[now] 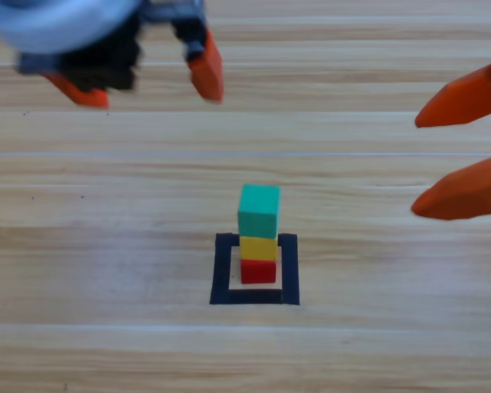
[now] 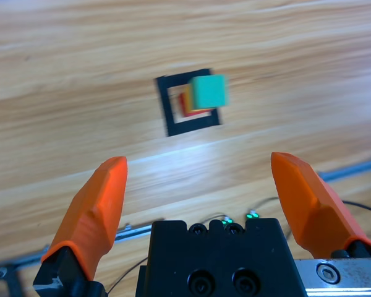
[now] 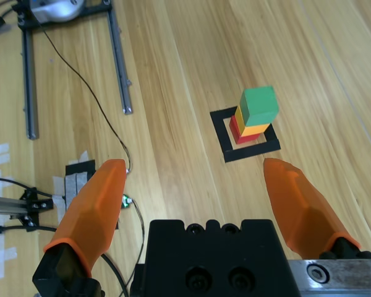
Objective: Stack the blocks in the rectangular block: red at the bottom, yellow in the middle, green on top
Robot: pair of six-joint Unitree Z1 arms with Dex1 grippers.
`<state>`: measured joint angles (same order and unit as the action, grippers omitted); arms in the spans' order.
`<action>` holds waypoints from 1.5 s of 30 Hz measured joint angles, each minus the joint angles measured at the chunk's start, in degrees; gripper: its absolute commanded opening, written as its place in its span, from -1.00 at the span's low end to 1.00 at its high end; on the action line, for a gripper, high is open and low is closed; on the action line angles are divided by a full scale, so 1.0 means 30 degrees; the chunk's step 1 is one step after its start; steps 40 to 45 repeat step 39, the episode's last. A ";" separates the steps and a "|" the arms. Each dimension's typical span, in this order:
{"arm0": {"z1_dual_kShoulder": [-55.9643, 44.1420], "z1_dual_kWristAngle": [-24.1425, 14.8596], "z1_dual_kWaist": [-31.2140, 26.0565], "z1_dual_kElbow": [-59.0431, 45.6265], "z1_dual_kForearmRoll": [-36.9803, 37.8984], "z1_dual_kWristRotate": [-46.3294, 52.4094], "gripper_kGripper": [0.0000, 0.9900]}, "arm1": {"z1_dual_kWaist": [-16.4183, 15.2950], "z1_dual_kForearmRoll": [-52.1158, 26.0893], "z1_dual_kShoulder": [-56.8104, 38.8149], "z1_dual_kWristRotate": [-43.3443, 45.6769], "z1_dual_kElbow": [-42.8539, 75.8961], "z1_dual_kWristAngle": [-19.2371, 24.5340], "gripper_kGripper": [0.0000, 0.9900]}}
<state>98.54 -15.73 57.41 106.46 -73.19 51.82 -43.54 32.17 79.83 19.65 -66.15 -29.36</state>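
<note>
Inside the black tape rectangular block (image 1: pixel 222 270) (image 2: pixel 168 114) (image 3: pixel 222 137) stands a stack of three cubes. The red cube (image 1: pixel 258 271) (image 3: pixel 234 127) is at the bottom, the yellow cube (image 1: pixel 258 247) (image 3: pixel 253 129) sits on it, and the green cube (image 1: pixel 259 210) (image 2: pixel 209 91) (image 3: pixel 260 104) is on top. My left gripper (image 1: pixel 147 86) (image 2: pixel 201 192) hangs open at the top left, well away from the stack and holding nothing. My right gripper (image 1: pixel 458 151) (image 3: pixel 195 198) is open at the right edge, also apart from the stack.
The right wrist view shows metal rails (image 3: pixel 119 59), a thin cable (image 3: pixel 93 102) and taped fittings (image 3: pixel 80 176) on the table to the left of the stack. The left wrist view shows a rail and cable (image 2: pixel 352 170) near the gripper's body.
</note>
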 measured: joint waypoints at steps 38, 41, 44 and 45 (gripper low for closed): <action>-0.2020 -0.3023 0.7561 -0.8060 0.4860 0.1836 1.00 | -0.2493 0.0000 0.2346 -0.0005 -0.0133 0.2662 0.98; -0.2021 -0.3042 0.7561 -0.8103 0.4861 0.1836 1.00 | -0.2493 0.0000 0.2346 -0.0005 -0.0133 0.2671 0.98; -0.2021 -0.3042 0.7561 -0.8103 0.4861 0.1836 1.00 | -0.2493 0.0000 0.2346 -0.0005 -0.0133 0.2671 0.98; -0.2021 -0.3042 0.7561 -0.8103 0.4861 0.1836 1.00 | -0.2493 0.0000 0.2346 -0.0005 -0.0133 0.2671 0.98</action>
